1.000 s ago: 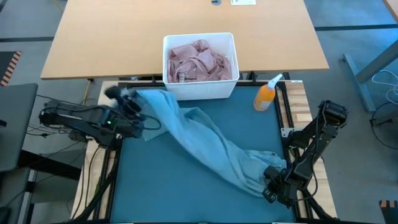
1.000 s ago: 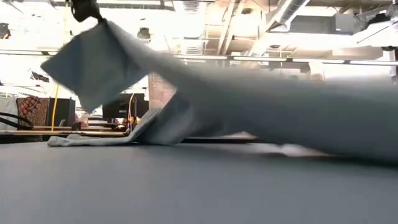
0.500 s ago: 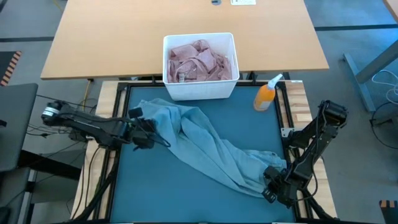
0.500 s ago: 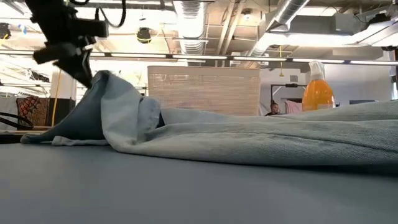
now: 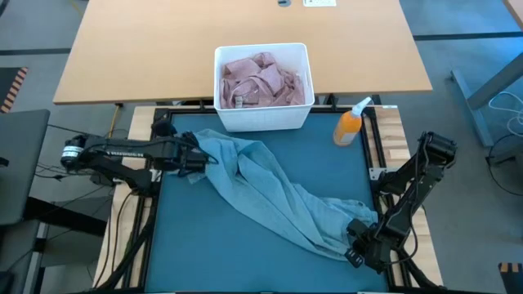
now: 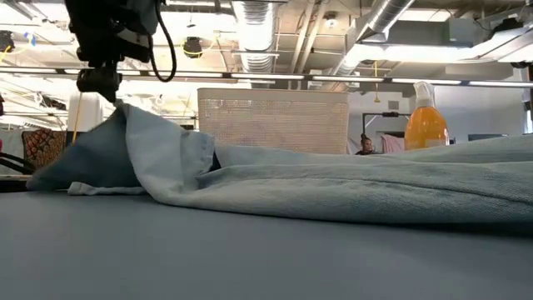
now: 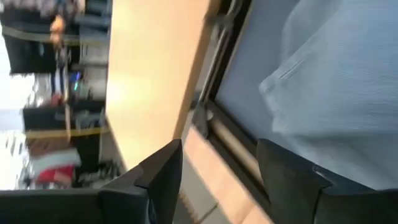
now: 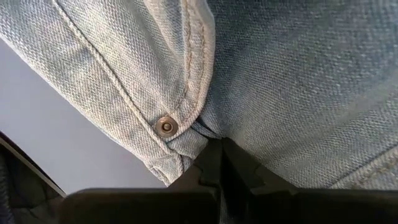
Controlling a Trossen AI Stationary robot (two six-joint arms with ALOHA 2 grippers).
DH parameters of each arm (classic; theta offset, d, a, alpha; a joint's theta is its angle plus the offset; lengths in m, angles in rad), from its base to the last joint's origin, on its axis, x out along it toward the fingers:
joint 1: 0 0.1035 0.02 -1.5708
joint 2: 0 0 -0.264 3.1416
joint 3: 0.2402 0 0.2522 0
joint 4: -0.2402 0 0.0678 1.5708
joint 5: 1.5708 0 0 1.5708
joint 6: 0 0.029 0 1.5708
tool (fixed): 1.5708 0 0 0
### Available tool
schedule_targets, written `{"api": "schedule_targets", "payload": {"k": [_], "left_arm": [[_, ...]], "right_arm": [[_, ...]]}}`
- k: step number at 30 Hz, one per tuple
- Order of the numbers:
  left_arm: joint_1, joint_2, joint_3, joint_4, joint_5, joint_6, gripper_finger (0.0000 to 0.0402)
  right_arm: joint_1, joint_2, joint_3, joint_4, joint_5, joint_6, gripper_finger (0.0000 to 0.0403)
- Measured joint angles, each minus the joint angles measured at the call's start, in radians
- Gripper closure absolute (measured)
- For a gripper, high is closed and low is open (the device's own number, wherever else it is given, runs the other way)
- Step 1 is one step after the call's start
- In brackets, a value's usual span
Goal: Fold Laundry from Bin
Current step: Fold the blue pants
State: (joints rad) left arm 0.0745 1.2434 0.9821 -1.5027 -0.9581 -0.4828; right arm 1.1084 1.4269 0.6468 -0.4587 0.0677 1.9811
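Presently, light blue denim jeans (image 5: 278, 196) lie stretched slantwise across the teal mat (image 5: 245, 253), running from just in front of the white bin (image 5: 263, 118) toward the mat's far corner. The right gripper (image 5: 357, 247) is pinched tight on the jeans at that corner (a rivet and seam sit right at its fingers (image 8: 227, 165)). The left gripper (image 5: 198, 159) stands at the jeans' bin-side end, fingers (image 7: 165, 177) half open, gripping nothing. Pink garments (image 5: 263, 79) fill the bin; an orange spray bottle (image 5: 350, 124) stands beside it.
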Motion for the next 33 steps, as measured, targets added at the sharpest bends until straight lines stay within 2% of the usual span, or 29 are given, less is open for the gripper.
{"api": "schedule_targets", "payload": {"k": [3,8,10,12,14,16,20,25,33], "left_arm": [[0.037,0.0,0.018,0.001,-0.015,0.017,0.0203],[0.038,0.0,0.091,0.028,-0.077,0.085,0.0205],[0.026,-0.002,0.118,0.13,-0.005,0.212,0.0206],[0.02,-0.008,0.121,0.306,0.157,0.359,0.0207],[0.025,-0.01,0.102,0.497,0.361,0.505,0.0207],[0.037,0.001,0.075,0.639,0.487,0.617,0.0207],[0.075,0.064,0.065,0.736,0.504,0.809,0.0207],[0.122,0.171,0.065,0.739,0.637,0.955,0.0207],[0.111,0.297,0.145,0.778,0.604,1.075,0.0207]], "right_arm": [[-0.008,0.0,0.0,0.004,-0.008,0.001,0.0375],[-0.033,-0.028,-0.001,0.016,-0.084,0.013,0.0375],[-0.04,-0.047,-0.001,0.015,-0.093,0.009,0.0375],[-0.05,-0.061,-0.001,0.005,-0.106,0.004,0.0375],[-0.058,-0.074,-0.001,-0.015,-0.107,-0.004,0.0375],[-0.067,-0.08,-0.001,-0.033,-0.107,-0.029,0.0375],[-0.083,-0.08,-0.001,-0.041,-0.106,-0.077,0.0375],[-0.09,-0.08,-0.001,-0.04,-0.1,-0.119,0.0375],[-0.09,-0.08,0.0,-0.069,-0.047,-0.13,0.0375]]}}
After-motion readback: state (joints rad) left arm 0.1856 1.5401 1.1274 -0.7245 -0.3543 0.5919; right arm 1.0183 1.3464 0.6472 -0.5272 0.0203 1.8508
